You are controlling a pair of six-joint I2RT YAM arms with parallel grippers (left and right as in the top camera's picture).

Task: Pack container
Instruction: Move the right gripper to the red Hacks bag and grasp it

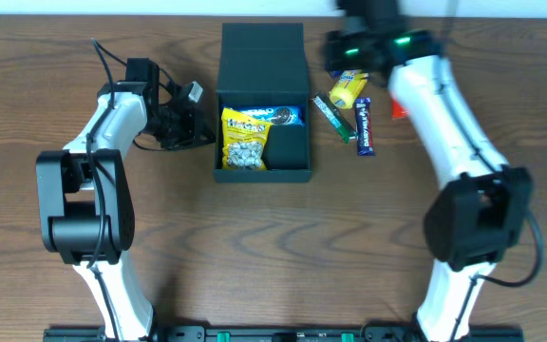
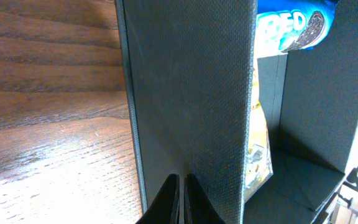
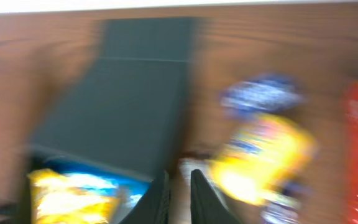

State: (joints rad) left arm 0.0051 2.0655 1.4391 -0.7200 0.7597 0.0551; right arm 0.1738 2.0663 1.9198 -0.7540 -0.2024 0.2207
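Open dark container (image 1: 218,142) at worktop (image 1: 273,247) centre, lid flap raised at far edge. Left gripper (image 2: 180,199) closed tight against left outer wall. Right gripper (image 3: 180,186) narrowly parted, empty, near loose snack packets (image 1: 348,90) beside right edge.

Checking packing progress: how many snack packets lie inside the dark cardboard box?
2: a yellow crinkly packet on the left side of the dark teal-black cardboard box, and a blue Oreo packet by its hinged lid. More may be hidden underneath.
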